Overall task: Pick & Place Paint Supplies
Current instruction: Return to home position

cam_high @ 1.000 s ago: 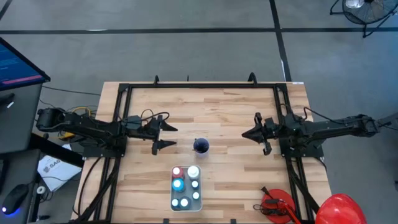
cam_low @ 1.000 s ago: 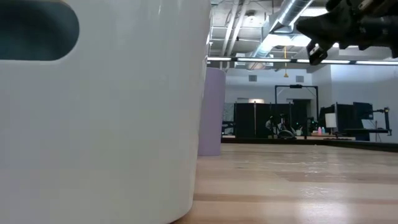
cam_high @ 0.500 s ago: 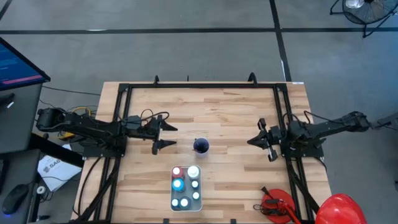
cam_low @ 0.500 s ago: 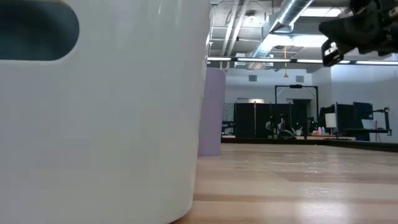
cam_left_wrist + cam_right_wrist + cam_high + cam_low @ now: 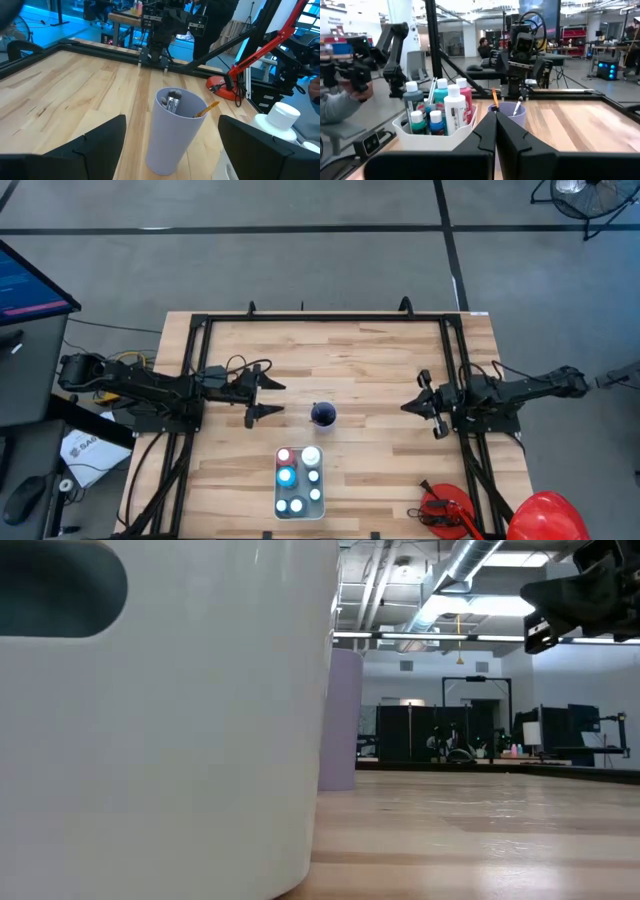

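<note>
Where the near edge of the table [image 5: 380, 360] meets its centre, a white bin [image 5: 435, 141] is set, and the paint bottles [image 5: 287, 476] are stood upright in it, caps up and packed close together. From the right wrist view a red bottle [image 5: 465, 100], a white bottle [image 5: 454, 112], a teal bottle [image 5: 441, 93] and a dark bottle [image 5: 411, 102] are made out as the taller ones. A shorter blue bottle [image 5: 436, 123] and a green bottle [image 5: 418, 123] are stood in front of them. All those seen are fitted with white caps. A violet cup [image 5: 322, 415] is placed at the middle of the table, just beyond the bin and apart from it. Thin brushes [image 5: 173, 100] are held in it, their ends showing above the rim, one with an orange handle [image 5: 209, 107]. The left gripper [image 5: 272, 399] is parked near the cup's left side with its jaws spread wide; nothing is gripped or touched. The right gripper [image 5: 407, 407] is held well to the right of the cup, its jaws pressed together with nothing between them. A red rounded object [image 5: 548, 515] is noted beside the table's near right corner.
</note>
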Robot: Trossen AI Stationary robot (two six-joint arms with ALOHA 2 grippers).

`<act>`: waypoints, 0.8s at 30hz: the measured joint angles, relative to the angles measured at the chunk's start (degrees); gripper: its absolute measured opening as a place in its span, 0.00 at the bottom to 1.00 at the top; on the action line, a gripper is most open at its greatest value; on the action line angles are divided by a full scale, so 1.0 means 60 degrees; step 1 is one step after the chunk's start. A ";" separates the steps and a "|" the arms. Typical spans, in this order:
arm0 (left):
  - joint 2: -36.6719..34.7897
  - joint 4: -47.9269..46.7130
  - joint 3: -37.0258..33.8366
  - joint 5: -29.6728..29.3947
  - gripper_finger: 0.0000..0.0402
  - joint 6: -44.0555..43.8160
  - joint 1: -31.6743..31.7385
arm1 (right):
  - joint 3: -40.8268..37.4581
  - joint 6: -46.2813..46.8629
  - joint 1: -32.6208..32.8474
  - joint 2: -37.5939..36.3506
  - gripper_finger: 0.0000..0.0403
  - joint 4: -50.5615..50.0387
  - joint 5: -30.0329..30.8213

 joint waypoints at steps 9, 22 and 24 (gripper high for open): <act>0.0000 -0.0004 0.0000 0.0004 0.77 -0.0012 -0.0270 | -0.0007 -0.0219 -0.0495 -0.1660 0.00 -0.1758 0.0011; 0.0004 0.0004 -0.0002 0.0004 0.77 0.0007 -0.0368 | -0.0015 -0.0358 -0.1105 -0.1966 0.00 -0.2299 0.0044; 0.0004 0.0005 0.0000 -0.0062 0.75 0.0007 -0.0368 | -0.0015 -0.0102 -0.1203 -0.1962 0.00 -0.2443 0.0044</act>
